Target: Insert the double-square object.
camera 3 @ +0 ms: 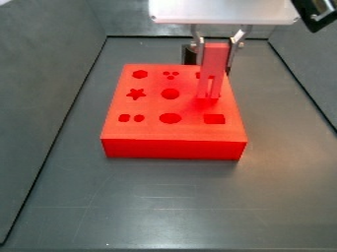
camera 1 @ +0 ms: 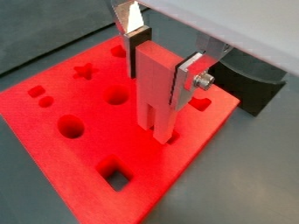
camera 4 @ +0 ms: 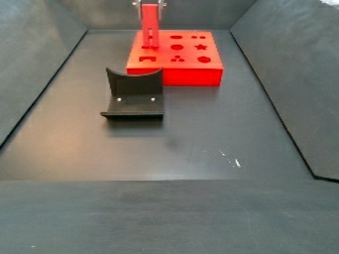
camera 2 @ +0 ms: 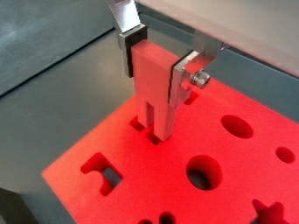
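The hand point(camera 1: 162, 63) hangs over the big flat red foam block with shaped holes point(camera 1: 70, 171), its two flat silver fingers point(camera 1: 187, 80) with dark pads clamped on the upper part of the slim, smooth red peg point(camera 1: 156, 86) — the double-square object. The peg stands upright, and in both wrist views its lower end splits into two narrow legs that reach down just beside a matching cut-out in the block's top face point(camera 2: 156, 129), not into it. In a side view the hand point(camera 3: 215, 54) holds the peg point(camera 3: 210, 83) above the block point(camera 3: 171, 138) near the block's far right part, beside a square hole and round holes. The block's top also shows a star hole, oval and round holes and small paired holes. The block lies on the dark grey table point(camera 3: 158, 207), inside low dark walls. In a side view the dark L-shaped fixture on its base plate point(camera 4: 133, 96) stands on the table point(camera 4: 185, 149), just beside the block point(camera 4: 185, 62) and apart from it, while the hand point(camera 4: 150, 10) and peg point(camera 4: 150, 30) sit over the block's far left corner — the peg's legs meeting the red surface there.
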